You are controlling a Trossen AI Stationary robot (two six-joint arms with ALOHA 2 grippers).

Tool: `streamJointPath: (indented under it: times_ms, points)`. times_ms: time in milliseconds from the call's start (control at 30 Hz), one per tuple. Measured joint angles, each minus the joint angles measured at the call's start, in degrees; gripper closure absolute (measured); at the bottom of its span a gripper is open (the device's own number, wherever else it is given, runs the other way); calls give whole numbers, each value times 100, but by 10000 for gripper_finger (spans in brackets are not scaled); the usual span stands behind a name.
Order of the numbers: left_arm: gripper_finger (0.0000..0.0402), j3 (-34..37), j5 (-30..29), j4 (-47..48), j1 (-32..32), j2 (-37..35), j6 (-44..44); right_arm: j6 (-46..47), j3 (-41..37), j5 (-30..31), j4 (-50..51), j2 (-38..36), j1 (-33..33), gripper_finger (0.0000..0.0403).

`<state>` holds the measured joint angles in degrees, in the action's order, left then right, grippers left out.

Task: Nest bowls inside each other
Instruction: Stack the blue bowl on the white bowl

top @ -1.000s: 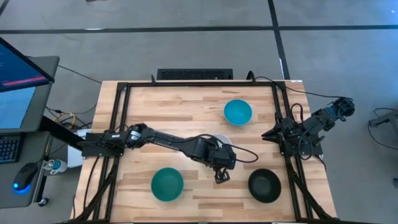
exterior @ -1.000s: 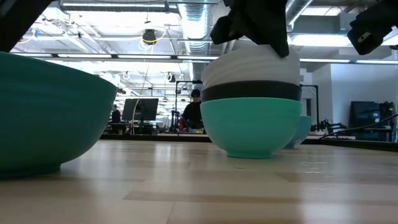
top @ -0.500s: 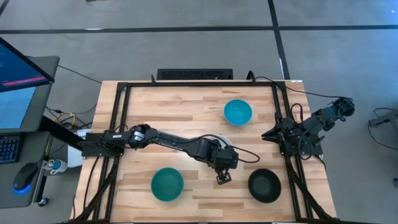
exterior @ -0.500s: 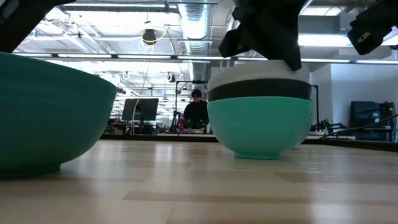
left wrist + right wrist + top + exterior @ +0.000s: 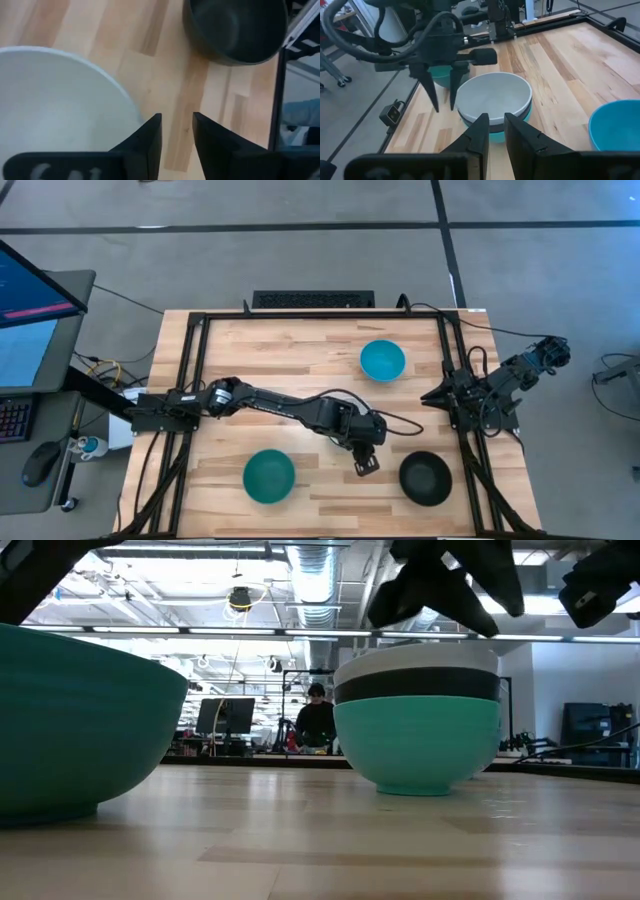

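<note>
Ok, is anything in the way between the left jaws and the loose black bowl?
Nothing visible. The left gripper, jaws open, hangs just past the stacked white round bowl, and only bare wooden tabletop lies between it and the empty black round bowl.

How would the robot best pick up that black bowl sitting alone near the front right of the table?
Probably by the rim. The black bowl sits upright with its mouth open to the top, and nothing touches it. The left gripper, open beside it, could come straight down with one finger inside the wall and one outside, on the side nearest that arm.
</note>
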<state>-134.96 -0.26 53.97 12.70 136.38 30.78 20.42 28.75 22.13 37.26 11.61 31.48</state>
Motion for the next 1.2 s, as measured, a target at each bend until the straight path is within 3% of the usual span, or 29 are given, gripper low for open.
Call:
streamJointPath:
  times_ms: [233,433,533,700,933,1200]
  points:
    - [307,-6,-596,-82,-295,-290,-584,-2,0,0,4,0,0,321]
    - [317,-4,-639,71,-830,-568,-1276,67,0,59,4,-2,0,321]
    - [318,-7,-641,130,-1149,-611,-1533,102,0,459,44,1,0,321]
    - [318,-6,-396,67,-1598,-621,-1889,214,2,791,111,134,0,321]
    - [318,-4,49,7,-2042,-621,-2278,231,2,897,149,940,0,321]
    - [318,124,443,54,-2218,-607,-2768,824,131,2208,367,1689,0,321]
